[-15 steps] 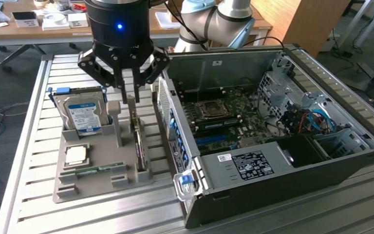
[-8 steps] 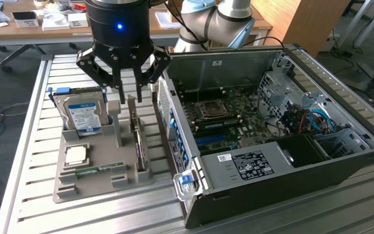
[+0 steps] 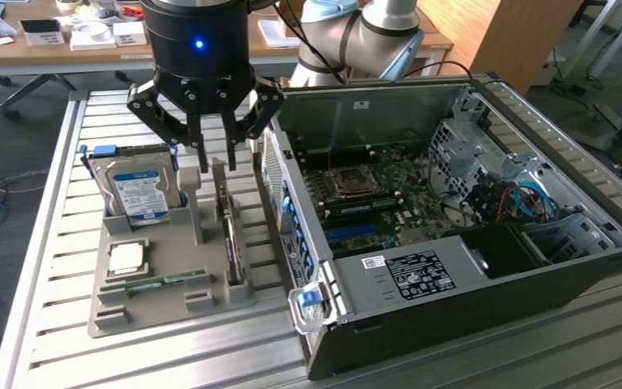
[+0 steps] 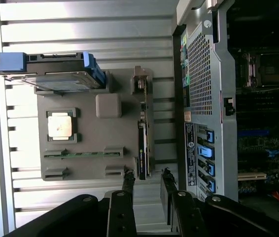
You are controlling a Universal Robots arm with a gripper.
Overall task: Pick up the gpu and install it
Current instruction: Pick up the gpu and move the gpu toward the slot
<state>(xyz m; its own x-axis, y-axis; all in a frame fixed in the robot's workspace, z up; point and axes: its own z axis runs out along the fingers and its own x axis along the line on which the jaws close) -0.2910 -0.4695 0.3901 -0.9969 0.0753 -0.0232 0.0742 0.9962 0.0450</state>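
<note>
The gripper hangs with its fingers apart and nothing between them. The gpu stands on edge in the grey holder tray, directly beneath the fingertips and roughly in line with the gap. Clearance looks tight. The tray's upright post sits just beside one finger, and the computer case wall is close outside the other. A slightly off-centre descent could strike either one, or pinch the thin card askew so that it tilts and jams in its slot.
</note>
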